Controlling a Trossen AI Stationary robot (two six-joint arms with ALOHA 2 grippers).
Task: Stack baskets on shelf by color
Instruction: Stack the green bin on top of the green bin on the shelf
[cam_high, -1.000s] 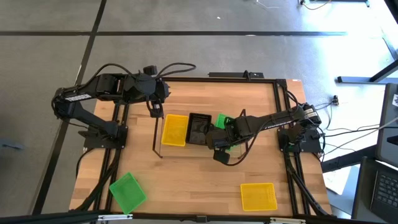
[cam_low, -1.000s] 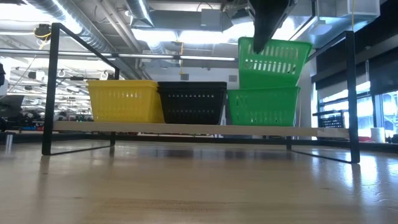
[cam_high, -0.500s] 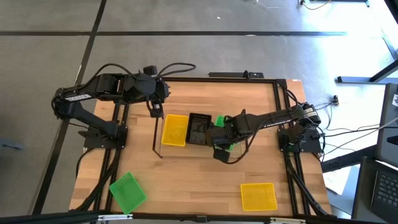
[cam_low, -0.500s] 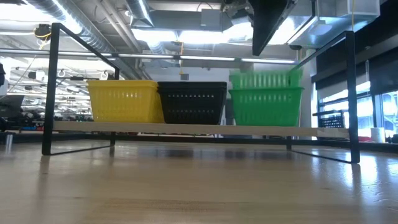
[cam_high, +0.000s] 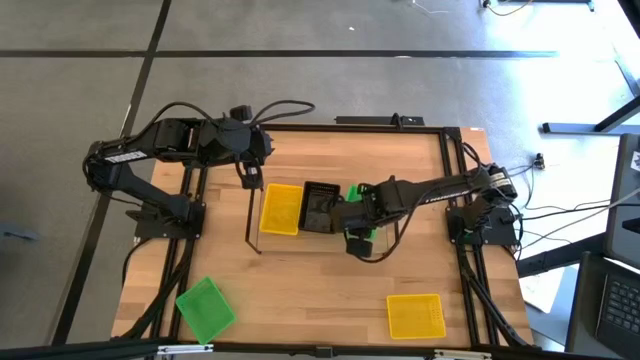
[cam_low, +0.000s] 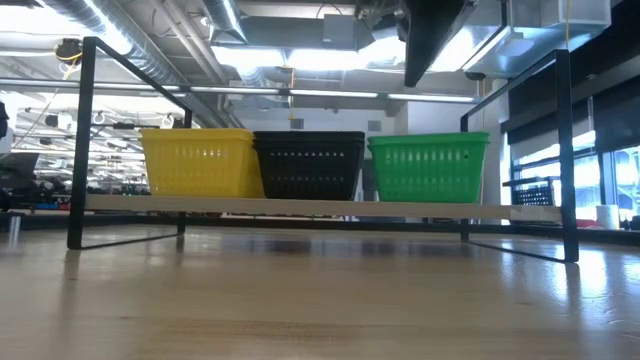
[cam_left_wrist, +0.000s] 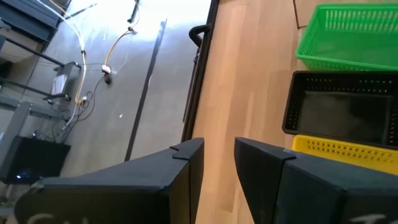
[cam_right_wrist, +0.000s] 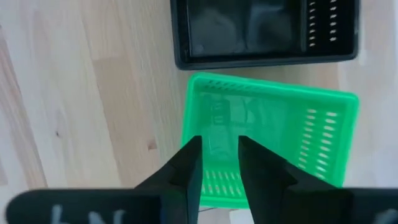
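Three stacks of baskets sit in a row on the shelf (cam_low: 300, 208), sorted by color, and we see the right gripper (cam_right_wrist: 216, 163) parted and empty above the green baskets (cam_low: 428, 168), with loose baskets waiting on the table (cam_high: 310, 290)

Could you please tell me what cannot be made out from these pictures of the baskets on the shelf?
- High view: the right gripper and its arm cover most of the green baskets on the shelf.
- Right wrist view: the gripper's own fingers hide the near rim.
- Left wrist view: the yellow basket is cut off by the picture's edge and the left gripper.
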